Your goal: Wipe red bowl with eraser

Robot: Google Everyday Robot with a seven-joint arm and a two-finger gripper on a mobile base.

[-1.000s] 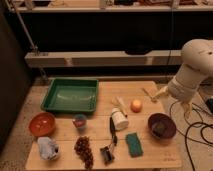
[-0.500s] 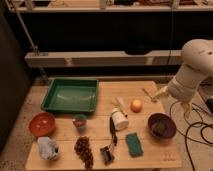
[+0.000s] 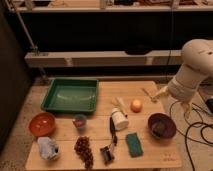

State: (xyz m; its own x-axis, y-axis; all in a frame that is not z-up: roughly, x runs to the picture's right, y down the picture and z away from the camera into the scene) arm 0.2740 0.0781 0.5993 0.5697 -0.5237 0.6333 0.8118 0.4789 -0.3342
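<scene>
The red bowl [image 3: 42, 123] sits at the table's left edge, shallow and orange-red, with nothing in it. A small dark block, the eraser [image 3: 159, 129], lies inside the dark purple bowl [image 3: 170, 121] on the right side of the table. My gripper [image 3: 173, 101] hangs at the table's right edge, high above the purple bowl, under the bulky white arm [image 3: 196, 67]. Its pale fingers [image 3: 161, 92] stand apart and open, holding nothing. The whole width of the table separates it from the red bowl.
A green tray [image 3: 71, 95] lies at the back left. Across the middle are a small cup [image 3: 80, 122], a white bottle [image 3: 118, 120] and an orange ball [image 3: 136, 105]. Along the front lie a crumpled cloth [image 3: 48, 148], grapes [image 3: 84, 150], a black clip tool [image 3: 107, 152] and a teal sponge [image 3: 134, 144]. Cables run on the floor at right.
</scene>
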